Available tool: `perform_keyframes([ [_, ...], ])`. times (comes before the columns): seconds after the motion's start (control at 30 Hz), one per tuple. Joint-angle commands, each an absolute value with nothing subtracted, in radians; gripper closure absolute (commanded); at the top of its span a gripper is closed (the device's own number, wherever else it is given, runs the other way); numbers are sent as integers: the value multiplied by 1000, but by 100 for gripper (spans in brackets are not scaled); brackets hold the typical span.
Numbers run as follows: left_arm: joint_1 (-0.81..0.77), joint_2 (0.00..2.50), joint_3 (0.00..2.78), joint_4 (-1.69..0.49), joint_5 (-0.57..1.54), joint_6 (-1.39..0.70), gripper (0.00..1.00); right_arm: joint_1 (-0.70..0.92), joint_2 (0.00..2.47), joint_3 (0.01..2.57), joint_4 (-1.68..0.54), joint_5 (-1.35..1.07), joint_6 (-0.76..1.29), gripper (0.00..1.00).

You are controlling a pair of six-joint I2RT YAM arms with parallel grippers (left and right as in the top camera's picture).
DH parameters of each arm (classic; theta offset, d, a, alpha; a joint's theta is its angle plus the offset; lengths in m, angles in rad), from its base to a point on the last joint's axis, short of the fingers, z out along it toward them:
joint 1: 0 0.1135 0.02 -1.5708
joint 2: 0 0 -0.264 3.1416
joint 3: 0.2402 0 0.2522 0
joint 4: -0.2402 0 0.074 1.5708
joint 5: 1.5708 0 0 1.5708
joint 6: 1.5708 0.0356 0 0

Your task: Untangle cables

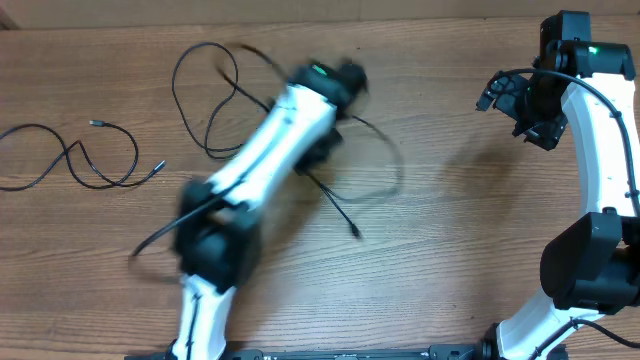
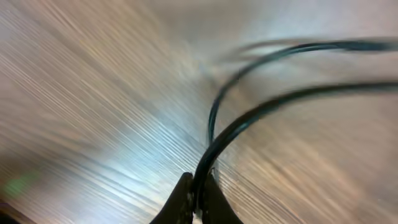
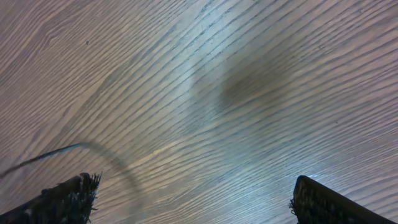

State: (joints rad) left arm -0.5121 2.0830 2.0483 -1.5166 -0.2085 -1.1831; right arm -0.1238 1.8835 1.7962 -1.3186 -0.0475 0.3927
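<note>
- left claw (image 2: 198,194) is pinched shut on a thin black cable (image 2: 267,107), which arcs up and to the right over the tabletop (image 2: 93,112); this view is blurred.
- right claw (image 3: 199,208) is spread wide with nothing between its fingers, above the wood at the far right.
- looped cables (image 1: 205,95) lie left of centre, partly under the blurred left arm (image 1: 265,150).
- another cable (image 1: 75,160) lies apart, near the left edge.
</note>
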Motion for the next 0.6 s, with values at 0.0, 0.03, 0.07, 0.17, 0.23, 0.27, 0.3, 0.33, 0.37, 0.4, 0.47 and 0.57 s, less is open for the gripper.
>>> perform_keyframes([
  [0.0,-448,1799,2115,-1559,-286,-965,96,-126,1878,1813,-1314,-46,397,0],
  [0.03,-422,1740,2115,-1568,-289,-943,96,-126,1878,1813,-1314,-46,397,0],
  [0.07,-390,1678,2115,-1571,-297,-918,96,-126,1878,1813,-1313,-46,397,0],
  [0.17,-308,1571,2115,-1571,-315,-874,96,-125,1878,1813,-1311,-46,397,0],
  [0.23,-211,1506,2115,-1565,-322,-870,96,-125,1878,1813,-1311,-46,397,0],
  [0.27,-157,1489,2115,-1567,-296,-865,96,-125,1878,1813,-1308,-46,397,0],
  [0.3,-119,1485,2115,-1567,-252,-836,96,-125,1878,1813,-1305,-46,397,0],
  [0.33,-101,1485,2115,-1567,-216,-810,96,-125,1878,1813,-1303,-46,397,0],
  [0.37,-89,1488,2115,-1565,-179,-774,96,-125,1878,1813,-1303,-46,397,0],
  [0.4,-81,1490,2115,-1558,-131,-700,96,-125,1878,1813,-1303,-46,397,0],
  [0.47,-67,1489,2121,-1548,-131,-614,96,-125,1878,1813,-1303,-46,397,0],
  [0.57,-8,1489,2186,-1557,-165,-595,96,-125,1878,1813,-1304,-46,397,0],
])
